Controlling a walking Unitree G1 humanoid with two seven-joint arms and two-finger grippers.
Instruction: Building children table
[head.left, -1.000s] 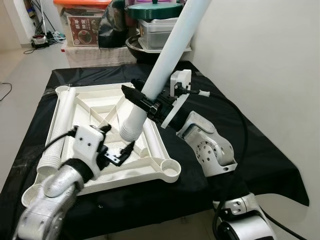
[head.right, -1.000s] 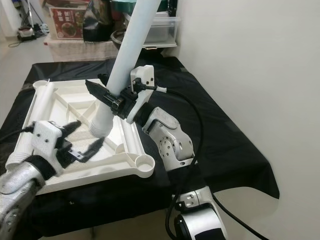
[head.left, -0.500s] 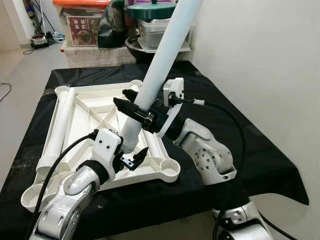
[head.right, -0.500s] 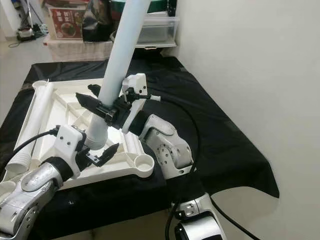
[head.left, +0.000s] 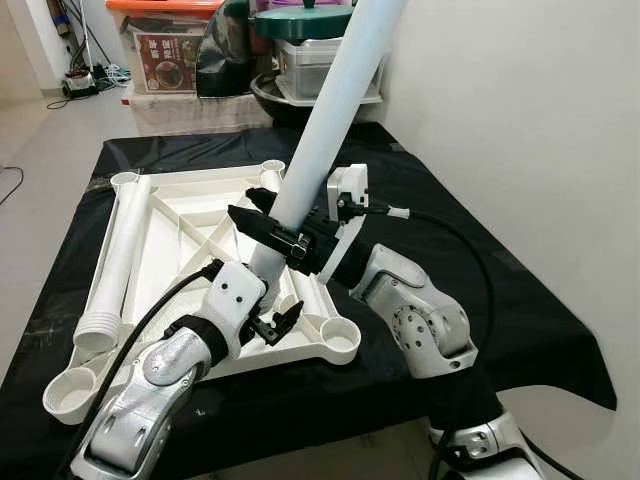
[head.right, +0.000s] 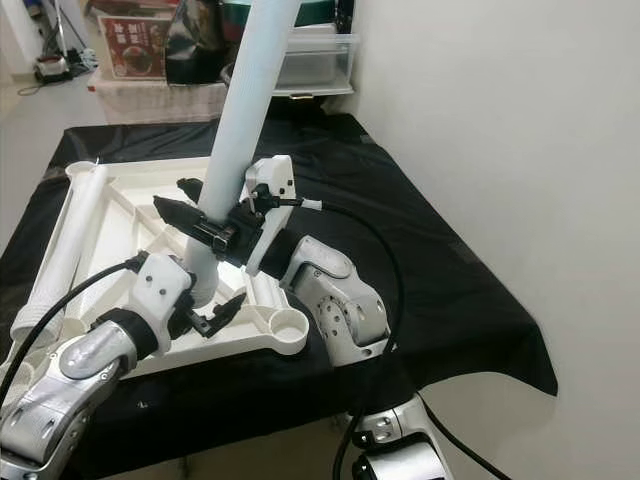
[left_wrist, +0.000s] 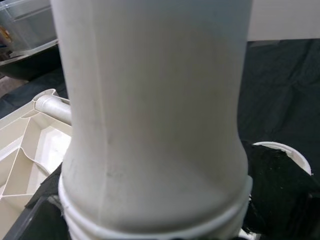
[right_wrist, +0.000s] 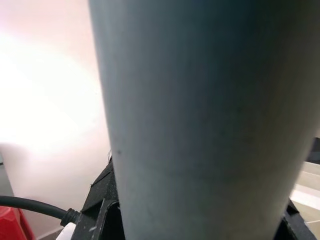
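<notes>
A white tabletop (head.left: 190, 215) lies upside down on a black cloth. My right gripper (head.left: 245, 205) is shut on a long white table leg (head.left: 330, 110) and holds it tilted, top leaning away to the right. The leg's ribbed lower end (left_wrist: 150, 210) hangs over the tabletop's front right part, near the round corner socket (head.left: 340, 338). My left gripper (head.left: 272, 312) is open, with one black finger on each side of that lower end. A second white leg (head.left: 115, 250) lies along the tabletop's left edge.
The black cloth (head.left: 520, 300) covers a low table with its edge close in front. A white wall (head.left: 520, 120) stands on the right. Storage boxes and pots (head.left: 310, 50) are stacked behind. Bare floor (head.left: 40, 170) lies to the left.
My left gripper has moved right, from the tabletop's front edge to the leg's lower end, and now straddles it. The right gripper has brought the leg slightly nearer the front corner.
</notes>
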